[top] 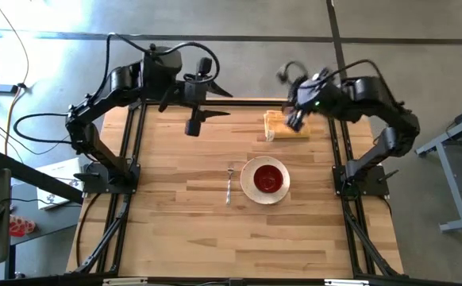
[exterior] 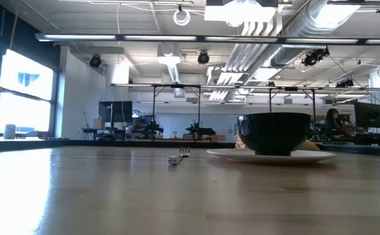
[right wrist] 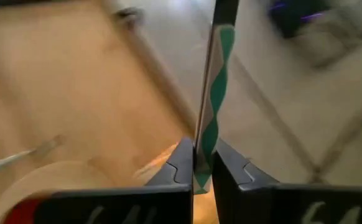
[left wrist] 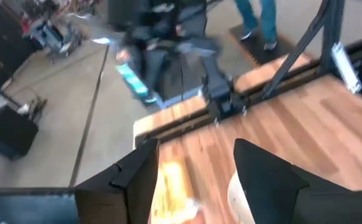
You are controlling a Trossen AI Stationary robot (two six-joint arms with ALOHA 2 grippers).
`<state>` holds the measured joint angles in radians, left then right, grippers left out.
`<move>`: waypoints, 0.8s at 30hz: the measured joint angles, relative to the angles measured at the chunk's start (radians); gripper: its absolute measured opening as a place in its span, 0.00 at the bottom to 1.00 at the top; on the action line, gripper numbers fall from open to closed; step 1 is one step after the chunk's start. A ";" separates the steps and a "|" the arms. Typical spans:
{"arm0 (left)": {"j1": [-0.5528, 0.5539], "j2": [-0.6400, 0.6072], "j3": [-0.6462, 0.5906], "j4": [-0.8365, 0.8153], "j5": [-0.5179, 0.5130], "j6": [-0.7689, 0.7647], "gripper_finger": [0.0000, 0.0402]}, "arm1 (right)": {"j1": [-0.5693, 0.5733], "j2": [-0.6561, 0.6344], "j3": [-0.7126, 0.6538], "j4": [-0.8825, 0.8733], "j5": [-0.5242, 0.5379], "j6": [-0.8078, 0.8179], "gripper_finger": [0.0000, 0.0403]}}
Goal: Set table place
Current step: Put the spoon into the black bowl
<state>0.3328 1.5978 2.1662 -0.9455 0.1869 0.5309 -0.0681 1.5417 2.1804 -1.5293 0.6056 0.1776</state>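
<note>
The cream plate lies on the table right of centre, and the red bowl stands on it. A silver fork lies flat just left of the plate. No silver spoon shows. My right gripper hangs over a folded yellow cloth near the far edge, shut on a thin green-and-white striped utensil. My left gripper hovers open above the far left of the table, pointing toward the cloth. My right gripper pinches the striped utensil's lower handle between its two fingertips. The utensil runs on past the fingers along their line, and its dark far end is free. The end behind the fingers is hidden by the gripper.
Black rail frames run along the table's left and right sides, with the arm bases on them. Bare wood fills the near half of the table. In the low view the fork, plate and bowl stand mid-table.
</note>
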 joint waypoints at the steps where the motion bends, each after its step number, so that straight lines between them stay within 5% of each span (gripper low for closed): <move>1: 0.000 -0.001 0.000 -0.020 -0.018 0.006 0.48 | 0.001 0.000 -0.030 0.023 -0.032 0.010 0.01; 5: 0.001 -0.003 0.000 -0.091 -0.062 0.016 0.45 | 0.000 0.000 -0.216 -0.044 -0.107 0.125 0.01; 13: 0.000 -0.003 0.000 -0.262 -0.234 0.027 0.45 | 0.051 -0.014 -0.575 -0.039 -0.489 0.313 0.01; 18: 0.001 -0.002 0.000 -0.334 -0.348 0.041 0.44 | 0.134 -0.015 -0.685 -0.036 -0.641 0.443 0.01; 24: 0.001 -0.002 0.000 -0.347 -0.364 0.061 0.44 | 0.203 0.009 -0.718 0.120 -0.729 0.559 0.01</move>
<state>0.3336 1.5959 2.1662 -1.2923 -0.1768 0.5914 0.1347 1.5510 1.4628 -1.4095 -0.1239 0.7371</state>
